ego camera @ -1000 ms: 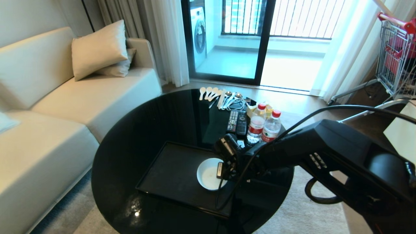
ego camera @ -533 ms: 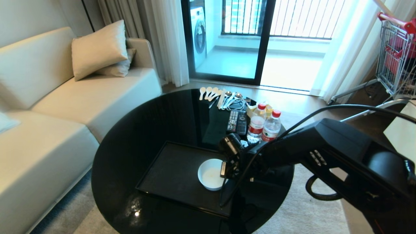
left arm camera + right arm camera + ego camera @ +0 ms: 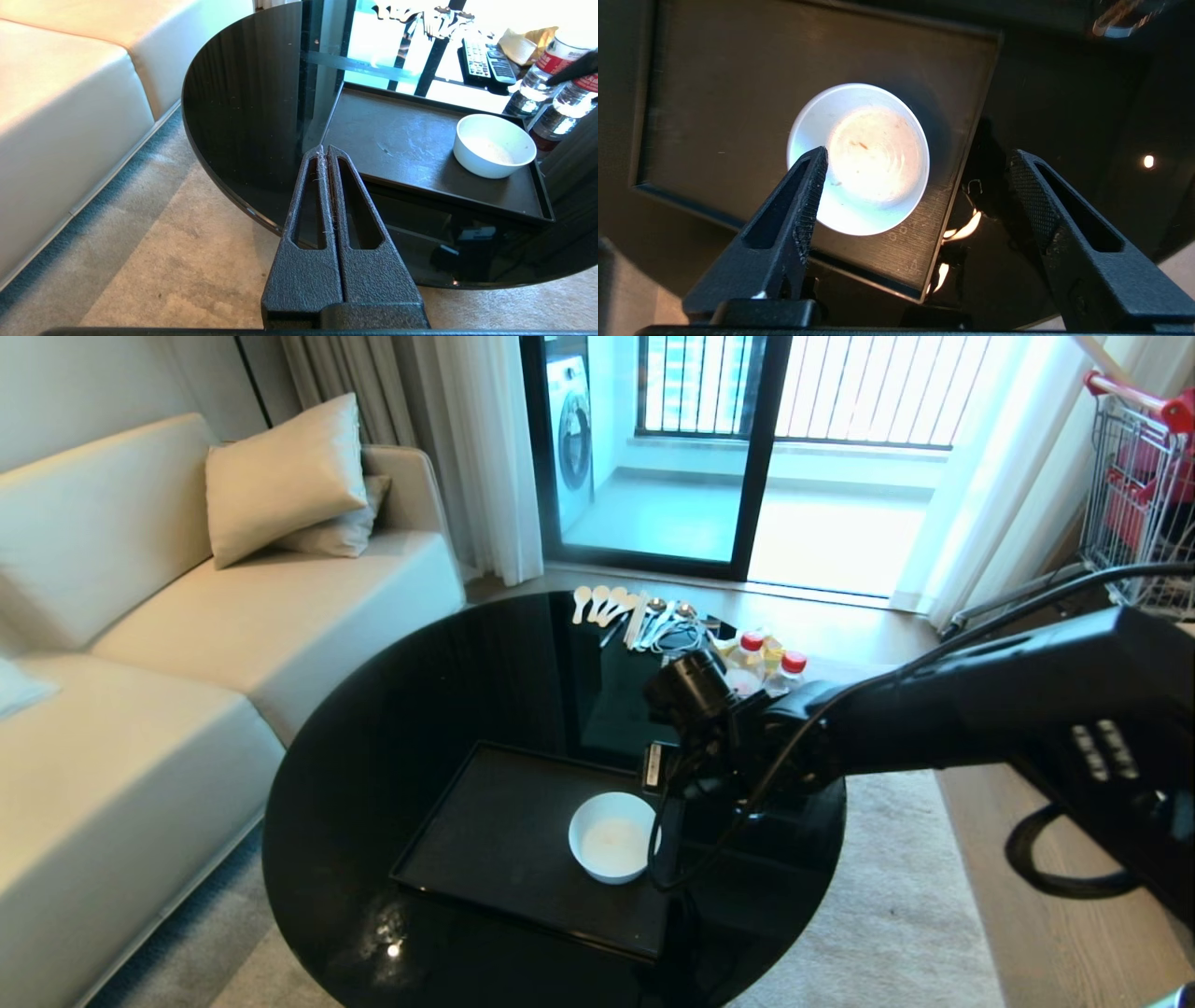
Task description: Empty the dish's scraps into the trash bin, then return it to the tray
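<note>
The dish, a small white bowl, sits upright on the right part of the black tray on the round black table. Only tiny specks show inside the dish; no scraps show there. My right gripper hangs just above the dish's far right rim, apart from it. In the right wrist view the right gripper is open wide with nothing between its fingers, above the dish and the tray. My left gripper is shut and empty, low beside the table's near edge, left of the tray and dish. The trash bin is out of view.
Two water bottles stand right behind the right wrist, with spoons farther back. Remotes lie beyond the tray. A cream sofa runs along the left, and a shopping cart stands at the far right.
My right gripper opened, let go of the dish's rim and rose up and back from it. The dish stays on the tray.
</note>
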### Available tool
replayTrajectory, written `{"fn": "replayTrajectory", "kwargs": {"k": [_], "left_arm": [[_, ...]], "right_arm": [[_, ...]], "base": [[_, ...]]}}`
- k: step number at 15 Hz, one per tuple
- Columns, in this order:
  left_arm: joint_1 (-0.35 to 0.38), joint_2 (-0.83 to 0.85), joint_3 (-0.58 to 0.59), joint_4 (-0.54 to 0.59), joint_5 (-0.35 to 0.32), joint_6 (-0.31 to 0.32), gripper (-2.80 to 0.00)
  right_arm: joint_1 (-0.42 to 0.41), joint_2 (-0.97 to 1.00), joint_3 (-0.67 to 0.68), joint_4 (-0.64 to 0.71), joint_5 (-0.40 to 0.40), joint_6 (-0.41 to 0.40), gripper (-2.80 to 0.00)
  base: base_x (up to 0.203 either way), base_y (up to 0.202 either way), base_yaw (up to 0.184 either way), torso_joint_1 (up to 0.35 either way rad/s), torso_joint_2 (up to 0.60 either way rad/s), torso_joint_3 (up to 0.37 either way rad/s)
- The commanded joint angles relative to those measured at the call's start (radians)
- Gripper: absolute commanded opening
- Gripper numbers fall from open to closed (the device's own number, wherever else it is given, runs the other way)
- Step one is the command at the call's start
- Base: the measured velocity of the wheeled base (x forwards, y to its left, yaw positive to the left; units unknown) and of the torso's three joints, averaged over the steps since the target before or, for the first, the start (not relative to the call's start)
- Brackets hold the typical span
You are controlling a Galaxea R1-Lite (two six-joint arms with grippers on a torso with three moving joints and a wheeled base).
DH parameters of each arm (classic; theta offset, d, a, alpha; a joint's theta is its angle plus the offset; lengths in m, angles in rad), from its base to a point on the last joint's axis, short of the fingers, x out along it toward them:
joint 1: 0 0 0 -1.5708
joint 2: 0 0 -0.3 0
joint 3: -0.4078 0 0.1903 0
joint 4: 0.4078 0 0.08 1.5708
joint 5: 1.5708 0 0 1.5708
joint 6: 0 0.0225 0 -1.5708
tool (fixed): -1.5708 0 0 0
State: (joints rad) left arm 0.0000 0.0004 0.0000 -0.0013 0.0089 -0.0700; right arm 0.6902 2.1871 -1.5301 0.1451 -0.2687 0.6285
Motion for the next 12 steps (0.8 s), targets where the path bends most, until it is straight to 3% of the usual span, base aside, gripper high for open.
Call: {"fn": "replayTrajectory", "kwargs": {"k": [1, 4, 5, 8, 12], "left_arm": [[0.000, 0.000, 0.000, 0.000, 0.000, -0.001, -2.80], [0.000, 0.000, 0.000, 0.000, 0.000, -0.001, -2.80], [0.000, 0.000, 0.000, 0.000, 0.000, -0.001, -2.80], [0.000, 0.000, 0.000, 0.000, 0.000, -0.001, -2.80], [0.000, 0.000, 0.000, 0.000, 0.000, -0.001, -2.80]], "right_arm": [[0.000, -0.176, 0.043, -0.005, -0.001, -0.048, 0.00], [0.000, -0.372, 0.194, -0.034, -0.002, -0.129, 0.00], [-0.002, -0.438, 0.265, -0.053, -0.003, -0.162, -2.80], [-0.054, -0.614, 0.494, -0.124, -0.003, -0.291, -2.80], [-0.283, -0.763, 0.799, -0.323, -0.001, -0.472, -2.80]], "base": [[0.000, 0.000, 0.000, 0.000, 0.00, 0.000], [0.000, 0.000, 0.000, 0.000, 0.00, 0.000], [0.000, 0.000, 0.000, 0.000, 0.00, 0.000], [0.000, 0.000, 0.000, 0.000, 0.00, 0.000], [0.000, 0.000, 0.000, 0.000, 0.00, 0.000]]}}
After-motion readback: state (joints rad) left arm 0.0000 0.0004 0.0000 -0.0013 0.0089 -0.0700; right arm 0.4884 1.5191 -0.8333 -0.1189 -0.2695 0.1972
